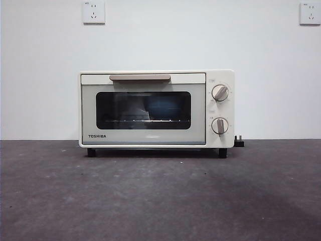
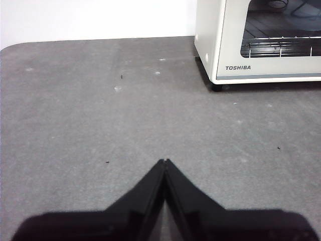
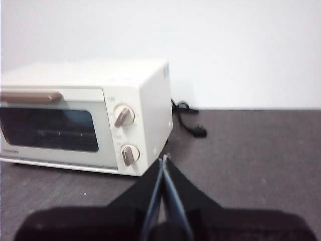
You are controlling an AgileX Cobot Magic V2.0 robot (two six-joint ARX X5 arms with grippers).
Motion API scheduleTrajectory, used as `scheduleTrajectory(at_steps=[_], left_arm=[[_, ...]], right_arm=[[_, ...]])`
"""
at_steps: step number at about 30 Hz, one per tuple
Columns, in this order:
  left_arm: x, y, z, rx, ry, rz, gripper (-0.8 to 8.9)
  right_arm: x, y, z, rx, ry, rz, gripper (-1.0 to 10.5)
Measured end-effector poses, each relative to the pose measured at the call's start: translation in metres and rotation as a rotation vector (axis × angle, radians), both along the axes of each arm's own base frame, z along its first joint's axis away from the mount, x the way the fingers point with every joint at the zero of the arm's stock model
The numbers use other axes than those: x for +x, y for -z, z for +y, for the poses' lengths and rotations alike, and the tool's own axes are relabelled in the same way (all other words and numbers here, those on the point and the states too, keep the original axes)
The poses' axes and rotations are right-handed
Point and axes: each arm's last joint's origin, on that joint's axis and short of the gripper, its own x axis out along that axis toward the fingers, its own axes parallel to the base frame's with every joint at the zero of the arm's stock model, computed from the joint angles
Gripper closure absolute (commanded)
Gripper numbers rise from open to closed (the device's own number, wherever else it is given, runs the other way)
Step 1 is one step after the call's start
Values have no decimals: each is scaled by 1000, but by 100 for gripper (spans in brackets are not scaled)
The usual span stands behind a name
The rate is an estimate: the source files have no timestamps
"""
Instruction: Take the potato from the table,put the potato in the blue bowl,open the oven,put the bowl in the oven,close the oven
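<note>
The cream-white oven (image 1: 156,108) stands at the back middle of the dark grey table (image 1: 160,201), its glass door shut and the beige handle (image 1: 140,77) up. Behind the glass a blue shape, the blue bowl (image 1: 165,107), sits on the wire rack. The potato is not visible. My left gripper (image 2: 165,161) hovers shut and empty over bare table, off the oven's (image 2: 261,40) left front corner. My right gripper (image 3: 164,158) is also shut and empty, near the knob side of the oven (image 3: 85,115). Neither gripper shows in the front view.
A black power cord and plug (image 3: 189,123) lie on the table behind the oven's right side; the plug (image 1: 239,142) peeks out in the front view. Two wall sockets (image 1: 94,12) (image 1: 310,13) sit high on the white wall.
</note>
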Motion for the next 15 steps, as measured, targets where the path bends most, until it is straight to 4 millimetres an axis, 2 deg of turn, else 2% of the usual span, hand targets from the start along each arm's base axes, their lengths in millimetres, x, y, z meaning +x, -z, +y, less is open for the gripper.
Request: scheduleTrajectory(at_steps=[5, 9, 15], left_arm=[[0, 0, 0, 0, 0, 0, 818], [0, 0, 0, 0, 0, 0, 818], [0, 0, 0, 0, 0, 0, 817]], right_arm=[[0, 25, -12, -1, 122, 48, 946], [-2, 34, -16, -3, 235, 43, 946], [-5, 57, -15, -2, 211, 46, 946]])
